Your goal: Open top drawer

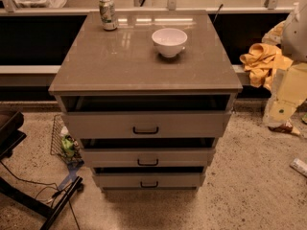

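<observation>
One top drawer sits ajar, well left of the tool.

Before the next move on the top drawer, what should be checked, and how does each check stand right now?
1. The top drawer is fully open: not ok; only a narrow dark gap shows above its front.
2. The handle is unblocked: ok; nothing stands in front of it.
3. The gripper is at the handle: not ok; it seems to sit at the right edge of the view, far from the handle.
4. The bowl and the can are steady: ok; both stand upright on the cabinet top, back from its front edge.
5. The drawer's inside is free of snags: cannot tell; it is dark.
</observation>
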`<move>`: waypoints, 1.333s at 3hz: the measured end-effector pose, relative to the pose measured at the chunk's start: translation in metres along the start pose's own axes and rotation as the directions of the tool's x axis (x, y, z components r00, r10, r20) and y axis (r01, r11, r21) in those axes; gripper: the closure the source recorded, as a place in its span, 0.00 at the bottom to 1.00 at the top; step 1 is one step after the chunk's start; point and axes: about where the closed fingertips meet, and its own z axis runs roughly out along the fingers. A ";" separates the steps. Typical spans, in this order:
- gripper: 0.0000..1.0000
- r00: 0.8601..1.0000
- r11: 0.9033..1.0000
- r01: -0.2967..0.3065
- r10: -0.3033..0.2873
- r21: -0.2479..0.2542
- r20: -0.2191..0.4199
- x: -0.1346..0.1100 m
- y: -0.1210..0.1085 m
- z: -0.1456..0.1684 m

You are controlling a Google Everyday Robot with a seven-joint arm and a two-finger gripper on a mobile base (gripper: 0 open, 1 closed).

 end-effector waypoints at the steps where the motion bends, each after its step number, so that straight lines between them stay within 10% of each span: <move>1: 0.00 1.000 1.000 0.000 0.000 0.000 0.000 0.000 0.000 0.000; 3: 0.00 0.985 0.999 -0.012 0.004 0.050 0.170 -0.003 0.000 0.028; 4: 0.00 0.942 0.995 -0.035 0.000 0.096 0.337 0.003 -0.002 0.060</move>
